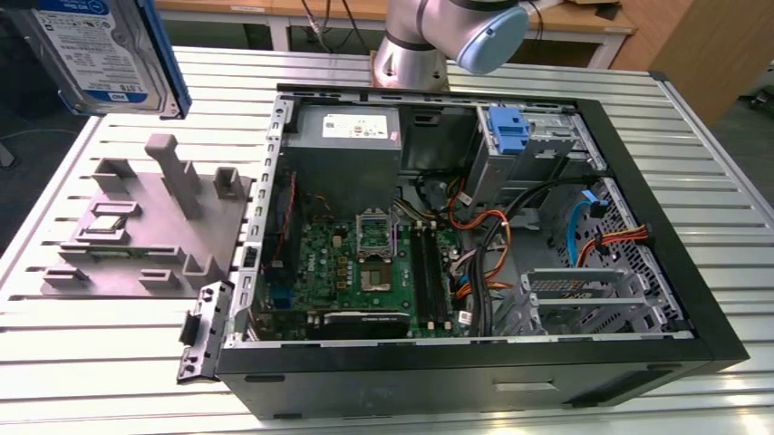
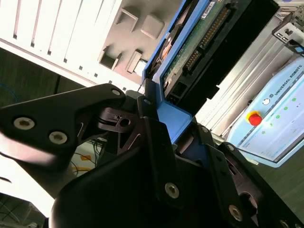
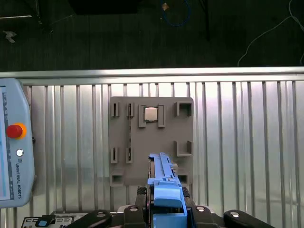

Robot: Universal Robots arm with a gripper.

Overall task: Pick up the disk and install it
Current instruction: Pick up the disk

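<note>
The disk (image 1: 103, 54), a grey drive with a blue-and-white label in a blue carrier, hangs high above the slatted table at the exterior view's upper left, over the grey fixture plate (image 1: 133, 236). In the first wrist view the disk (image 3: 164, 183) appears edge-on, above the same plate (image 3: 151, 142). My gripper (image 3: 164, 209) is shut on the disk, with black fingers (image 3: 137, 192) flanking the blue carrier. The second wrist view shows the disk's circuit-board side (image 2: 199, 42) rising out of my gripper (image 2: 166, 114).
The open computer case (image 1: 713, 335) lies on the table at the exterior view's right, with a motherboard (image 1: 362, 263), a grey power supply (image 1: 344, 131) and a blue bracket (image 1: 508, 127) in the drive bay. The arm's base (image 1: 448, 36) stands behind the case. A teach pendant (image 3: 14, 152) lies on the table.
</note>
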